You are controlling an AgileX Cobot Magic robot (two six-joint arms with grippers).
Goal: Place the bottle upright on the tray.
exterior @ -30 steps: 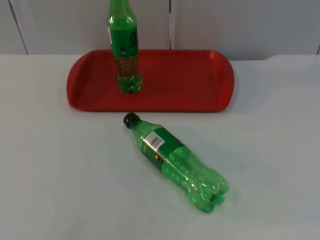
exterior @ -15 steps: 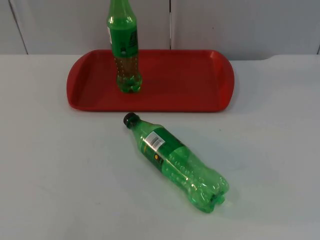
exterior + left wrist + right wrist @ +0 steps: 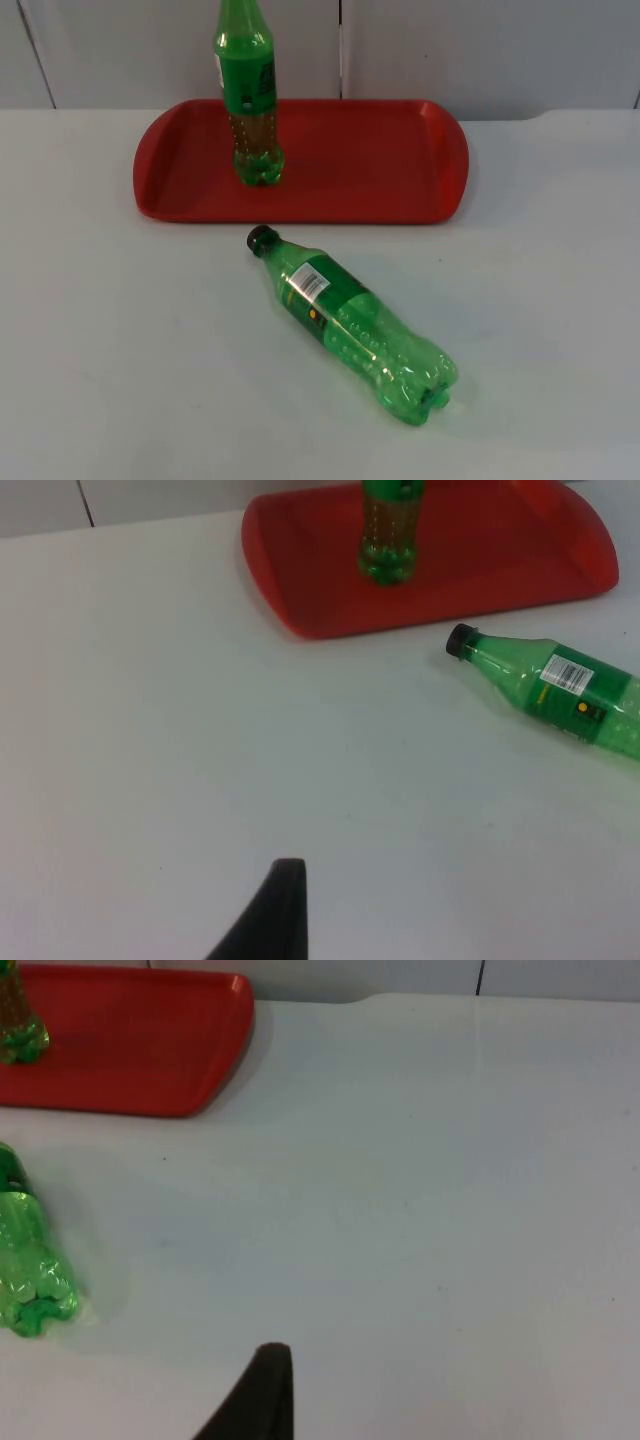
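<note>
We took the red tray [image 3: 380, 165] as our landmark; it sat on the white desk [image 3: 120, 350] close to the grey partition wall [image 3: 480, 50]. One green bottle [image 3: 250, 110] stood upright on the tray, toward its left end, and the top view cut off its neck and cap. A second green bottle [image 3: 350, 318] lay on its side on the desk just in front of the tray, apart from it, its black cap [image 3: 260, 238] pointing at the tray's front rim and its base turned away from the tray and to the right. In the left wrist view we saw what the top view also gave: the barcode on the lying bottle's label [image 3: 566, 672] facing up, the cap [image 3: 460, 640] near the tray's rim [image 3: 300, 620], though the bottle's base ran out of that picture. The right wrist view supplied that base [image 3: 35, 1295], lumpy and clear green, resting on the desk in front of the tray's right end [image 3: 215, 1060]. Of the left gripper [image 3: 275, 910] and the right gripper [image 3: 258, 1395] we saw one black fingertip each, both well away from the tray and both bottles, so we could not tell whether either was open or closed.
</note>
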